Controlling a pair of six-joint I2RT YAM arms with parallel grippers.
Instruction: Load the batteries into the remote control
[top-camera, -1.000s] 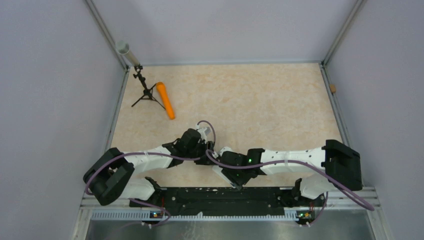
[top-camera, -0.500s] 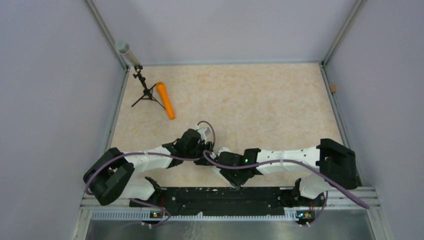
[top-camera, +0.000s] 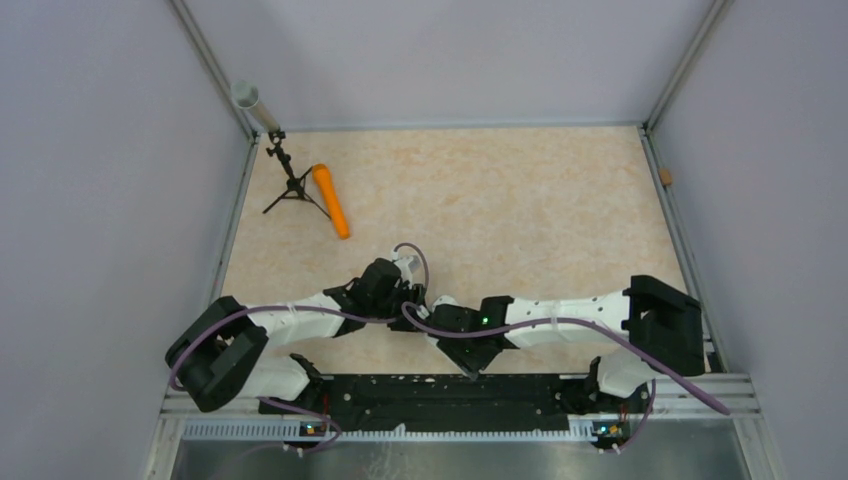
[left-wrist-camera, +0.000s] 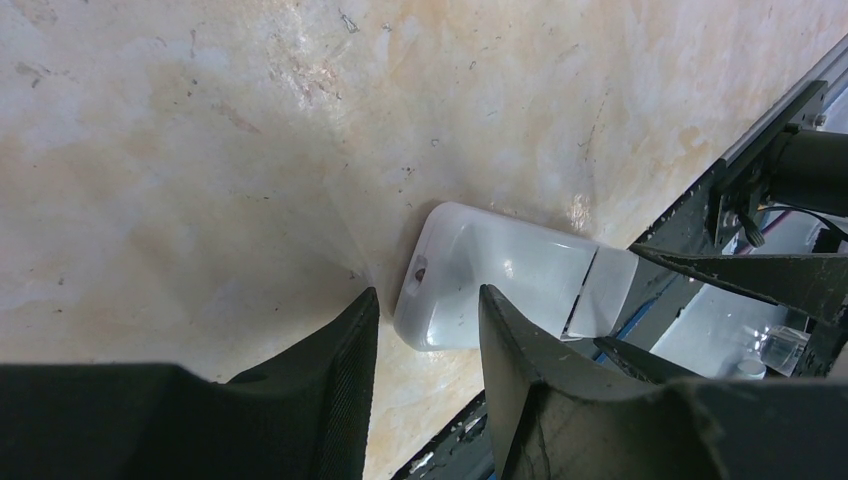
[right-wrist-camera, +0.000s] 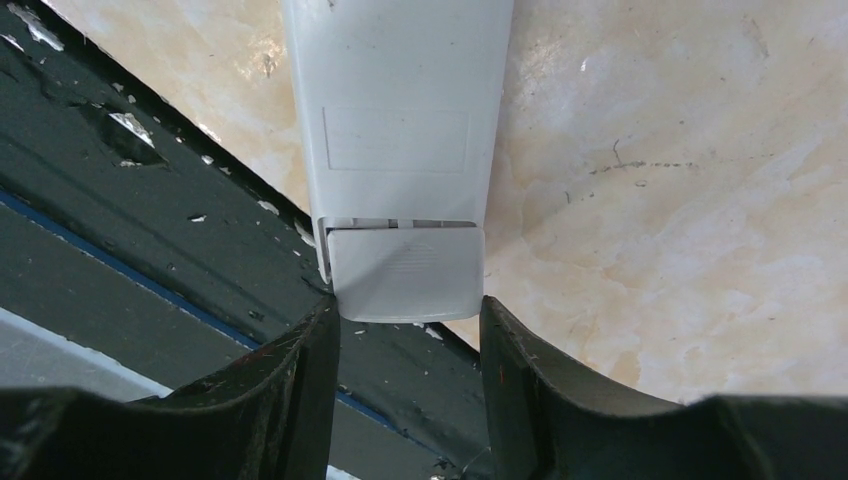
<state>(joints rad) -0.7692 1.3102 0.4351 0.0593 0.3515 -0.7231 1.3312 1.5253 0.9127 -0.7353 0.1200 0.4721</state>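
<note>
The right gripper (right-wrist-camera: 408, 305) had its two fingers about half way apart and pressed on both sides of the battery cover (right-wrist-camera: 405, 270). This was the small lid at one end of the remote control (right-wrist-camera: 400, 100). The remote lay white back up at the near edge of the bench (right-wrist-camera: 650, 200), about the middle of that edge. Its lid end poked out over the black rail (right-wrist-camera: 130, 190) there. The lid was partly on, with a thin dark line where it met the body. The left gripper (left-wrist-camera: 428, 292) was at the other end of the remote, with its fingers partly apart around the rounded corner. A little bare bench showed between one finger and the remote, so it did not seem to hold it yet. The job in hand looked like sliding the lid shut. To do it well, the left gripper would need to hold the body firm and flat. The right would then push the lid straight along the remote, toward the body, without a hard squeeze that could jam it. A crooked push could spin the remote or tip it off the edge. The batteries could not be seen in any view. Near the far left corner lay an orange cylinder (top-camera: 331, 200) beside a small black tripod (top-camera: 290, 188).
</note>
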